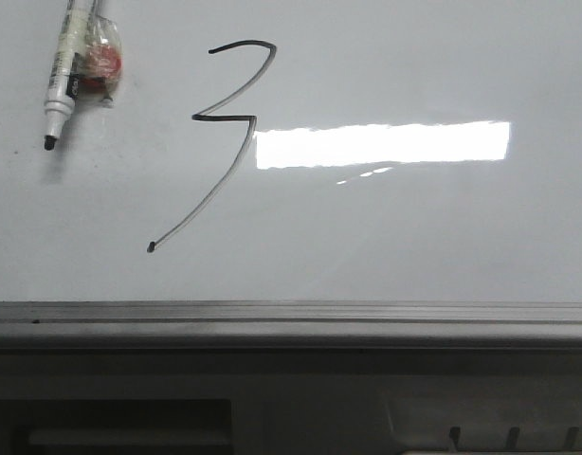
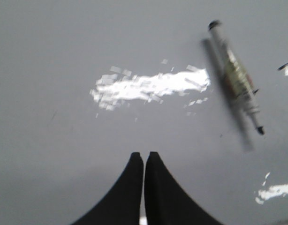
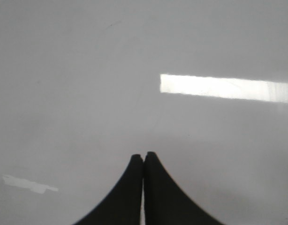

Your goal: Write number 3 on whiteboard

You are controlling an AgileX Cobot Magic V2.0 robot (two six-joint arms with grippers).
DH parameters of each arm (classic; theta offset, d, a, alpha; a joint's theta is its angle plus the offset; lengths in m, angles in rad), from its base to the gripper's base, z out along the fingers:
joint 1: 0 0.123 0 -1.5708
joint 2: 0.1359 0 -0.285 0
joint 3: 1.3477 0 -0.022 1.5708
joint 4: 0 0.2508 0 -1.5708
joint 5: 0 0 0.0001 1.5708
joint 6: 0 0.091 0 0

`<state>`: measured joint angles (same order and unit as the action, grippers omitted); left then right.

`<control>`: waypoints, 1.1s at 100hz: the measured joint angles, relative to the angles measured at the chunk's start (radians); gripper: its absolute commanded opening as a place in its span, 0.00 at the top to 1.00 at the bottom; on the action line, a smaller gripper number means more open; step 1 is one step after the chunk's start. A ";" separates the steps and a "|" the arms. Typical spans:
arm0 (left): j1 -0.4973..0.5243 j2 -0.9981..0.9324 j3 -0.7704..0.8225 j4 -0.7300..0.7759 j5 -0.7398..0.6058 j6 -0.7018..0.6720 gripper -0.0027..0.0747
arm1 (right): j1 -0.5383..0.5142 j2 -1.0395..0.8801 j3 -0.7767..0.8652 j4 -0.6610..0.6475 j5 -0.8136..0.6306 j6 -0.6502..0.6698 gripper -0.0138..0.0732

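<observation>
Hovering over your whiteboard [image 1: 414, 227], left gripper [image 2: 144, 157] and right gripper [image 3: 143, 157] are both clenched, empty; number 3 [image 1: 225, 133] drawn, marker [image 1: 65, 66] lying beside it.

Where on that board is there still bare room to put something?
The glossy white whiteboard is bare right of the thin black hand-drawn number 3, around and below the bright rectangular light reflection, down to the grey metal rail. The top-left corner is crowded: a white marker pen lies there.
</observation>
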<state>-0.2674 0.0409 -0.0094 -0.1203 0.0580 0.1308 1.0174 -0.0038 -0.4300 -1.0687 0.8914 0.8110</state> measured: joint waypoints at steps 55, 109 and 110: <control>0.124 -0.047 0.009 0.136 0.269 -0.131 0.99 | 0.000 0.000 0.000 0.000 0.002 0.002 0.89; 0.124 -0.047 0.009 0.139 0.265 -0.131 0.99 | 0.000 0.000 0.000 -0.001 0.002 0.004 0.89; 0.124 -0.047 0.009 0.139 0.265 -0.131 0.99 | 0.000 0.000 0.000 -0.001 0.002 0.004 0.89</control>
<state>-0.1437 -0.0057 -0.0001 0.0182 0.3226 0.0000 1.0174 -0.0042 -0.4300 -1.0693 0.8932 0.8150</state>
